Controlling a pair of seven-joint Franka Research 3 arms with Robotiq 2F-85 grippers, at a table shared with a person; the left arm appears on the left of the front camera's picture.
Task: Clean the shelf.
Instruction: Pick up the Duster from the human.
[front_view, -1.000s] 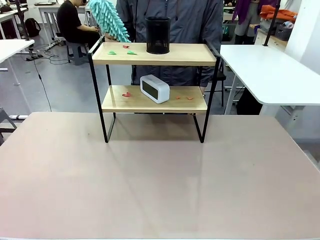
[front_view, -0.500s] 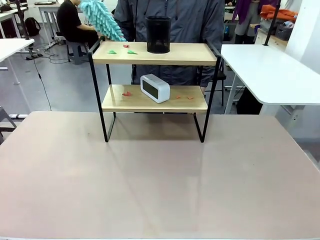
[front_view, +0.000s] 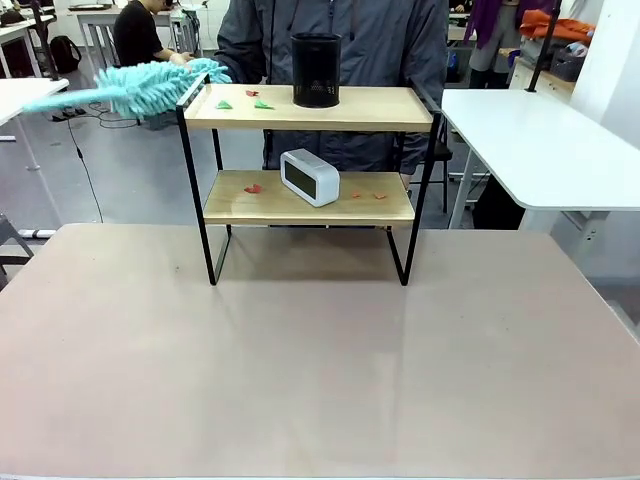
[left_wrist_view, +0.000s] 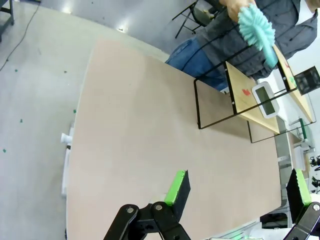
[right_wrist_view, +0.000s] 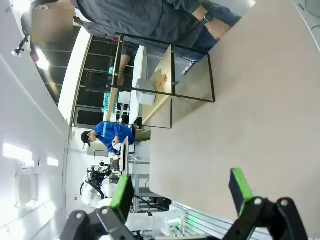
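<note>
**Two grippers idle before littered shelf**

The shelf (front_view: 380, 106) stands well ahead of both grippers, long axis crosswise to their reach, scraps (front_view: 254, 188) on both boards. Left gripper (left_wrist_view: 238, 182) and right gripper (right_wrist_view: 181, 185) are spread wide, empty; which sits nearer is unclear. A person's duster (front_view: 130, 88) hovers off its end on the left gripper's side; beige table (front_view: 320, 380) beneath, white tables (front_view: 530, 140) beyond.
</note>
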